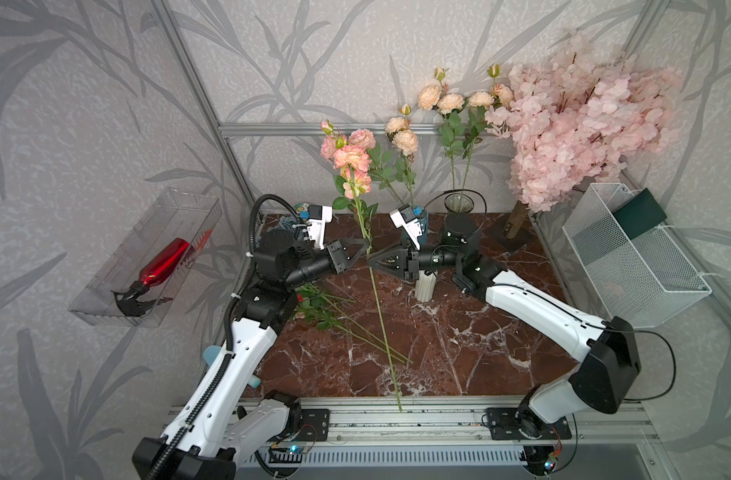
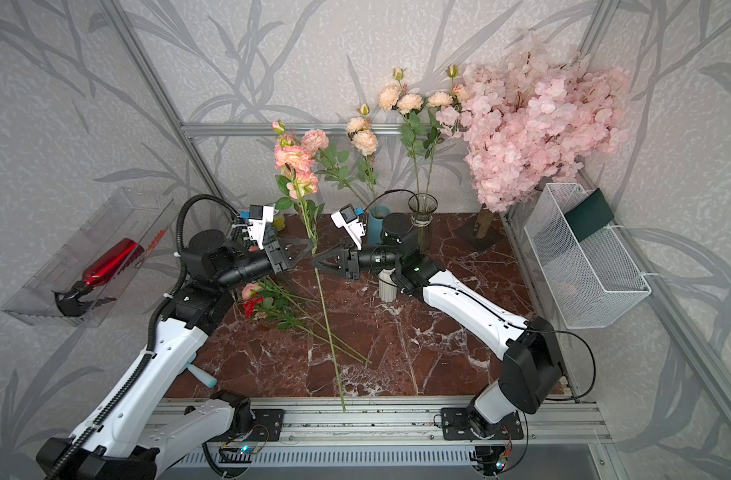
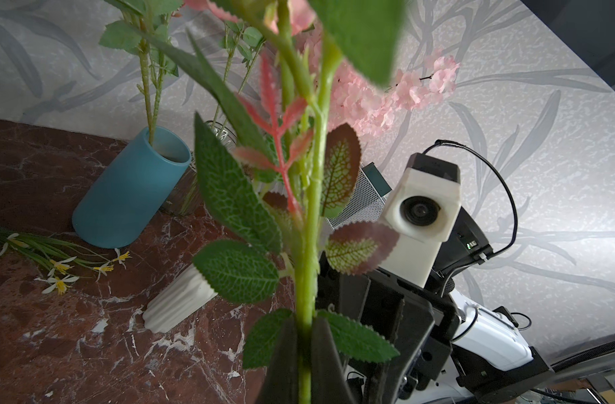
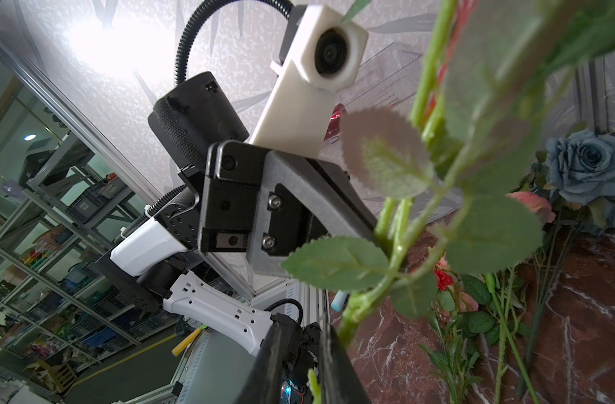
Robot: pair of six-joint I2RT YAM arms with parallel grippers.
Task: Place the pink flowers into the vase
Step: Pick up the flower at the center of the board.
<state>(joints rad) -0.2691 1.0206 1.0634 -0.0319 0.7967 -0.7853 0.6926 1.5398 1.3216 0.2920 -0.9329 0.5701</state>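
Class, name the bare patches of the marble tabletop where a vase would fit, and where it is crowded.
Free: front-right marble, between the held stem and the right arm. Crowded: loose stems at left; blue vase, glass vase and tree trunk along the back wall.

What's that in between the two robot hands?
The green stem of the pink flowers stands between the left gripper, which is shut on it, and the right gripper. Both top views show it.
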